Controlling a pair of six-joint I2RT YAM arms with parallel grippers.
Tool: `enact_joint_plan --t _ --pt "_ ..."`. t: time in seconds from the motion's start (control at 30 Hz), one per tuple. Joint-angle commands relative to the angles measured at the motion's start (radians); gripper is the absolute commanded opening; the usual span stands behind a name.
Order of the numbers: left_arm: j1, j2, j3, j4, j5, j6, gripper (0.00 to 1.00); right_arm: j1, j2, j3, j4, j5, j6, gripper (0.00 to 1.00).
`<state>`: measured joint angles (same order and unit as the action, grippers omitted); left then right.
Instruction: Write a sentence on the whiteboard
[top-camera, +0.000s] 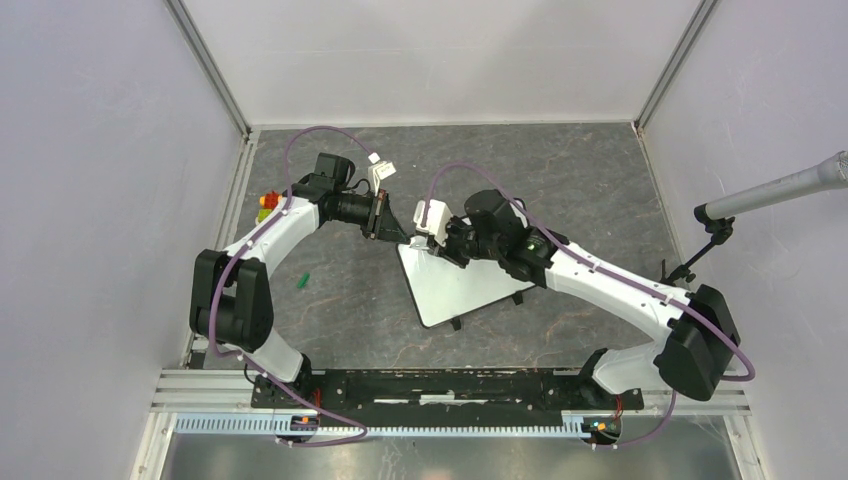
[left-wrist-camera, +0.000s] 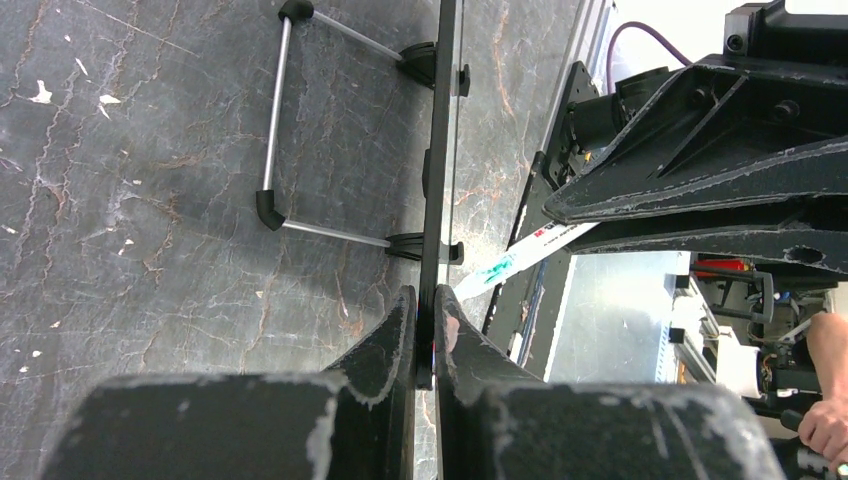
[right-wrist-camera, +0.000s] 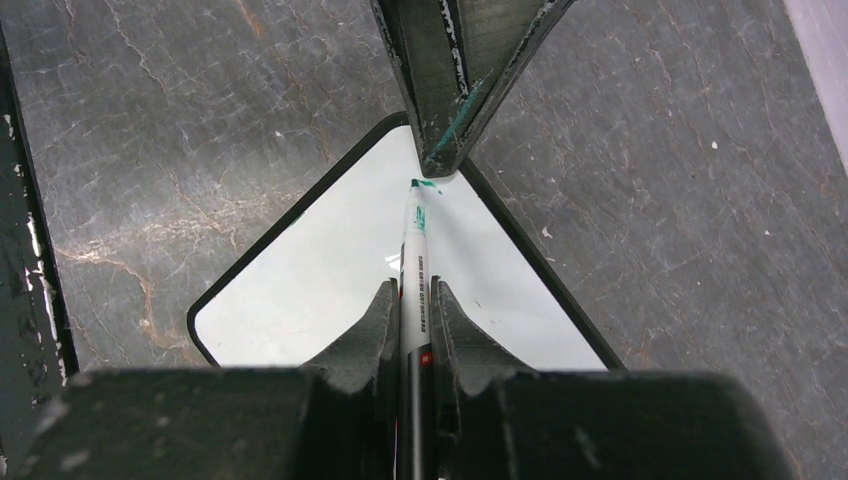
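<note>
The whiteboard (top-camera: 462, 288) is held up above the dark table, white face up, and no sentence shows on it. My left gripper (top-camera: 398, 234) is shut on the board's far left corner. In the left wrist view the whiteboard (left-wrist-camera: 438, 150) is a thin dark strip edge-on, clamped in the left gripper (left-wrist-camera: 427, 312), with its wire stand (left-wrist-camera: 272, 130) to the left. My right gripper (right-wrist-camera: 412, 296) is shut on a white marker (right-wrist-camera: 415, 262). The marker's green tip (right-wrist-camera: 420, 187) sits at the board's far corner, just below the left gripper's fingers (right-wrist-camera: 450, 90).
A small green piece (top-camera: 303, 281) lies on the table left of the board. Red, yellow and green items (top-camera: 267, 204) sit by the left wall. A microphone on a stand (top-camera: 770, 190) reaches in from the right. Walls enclose three sides.
</note>
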<state>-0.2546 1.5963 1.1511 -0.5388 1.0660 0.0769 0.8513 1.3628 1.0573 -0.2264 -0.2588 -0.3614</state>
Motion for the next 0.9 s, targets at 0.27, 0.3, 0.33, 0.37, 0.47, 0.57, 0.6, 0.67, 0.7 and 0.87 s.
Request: enact_joint_plan --t 0.27,0.3,0.33,0.37,0.47,0.57,0.6,0.67,0.7,0.87 --pt "0.001 0.011 0.025 0.032 -0.005 0.053 0.02 0.014 -0.009 0.006 -0.032 0.016 -0.049 0.0" --pt "0.002 0.01 0.025 0.033 -0.005 0.052 0.03 0.014 -0.013 0.003 -0.034 0.02 -0.052 0.0" --pt "0.001 0.011 0.026 0.033 -0.006 0.053 0.03 0.014 -0.016 0.0 -0.035 0.025 -0.054 0.0" --pt "0.002 0.011 0.025 0.033 -0.006 0.053 0.03 0.013 -0.022 -0.003 -0.036 0.029 -0.056 0.0" --pt "0.002 0.011 0.024 0.033 -0.007 0.053 0.03 0.012 -0.036 -0.019 -0.038 0.054 -0.065 0.0" --pt "0.001 0.012 0.024 0.033 -0.009 0.052 0.03 0.014 -0.045 -0.031 -0.049 0.084 -0.074 0.0" --pt "0.002 0.013 0.024 0.033 -0.009 0.052 0.03 0.014 -0.048 -0.034 -0.054 0.092 -0.077 0.0" --pt "0.002 0.014 0.025 0.032 -0.009 0.052 0.03 0.013 -0.056 -0.041 -0.06 0.103 -0.082 0.0" --pt "0.002 0.016 0.025 0.033 -0.009 0.051 0.02 0.012 -0.061 -0.046 -0.063 0.108 -0.083 0.0" --pt "0.002 0.017 0.025 0.032 -0.01 0.052 0.03 0.014 -0.067 -0.061 -0.085 0.1 -0.085 0.0"
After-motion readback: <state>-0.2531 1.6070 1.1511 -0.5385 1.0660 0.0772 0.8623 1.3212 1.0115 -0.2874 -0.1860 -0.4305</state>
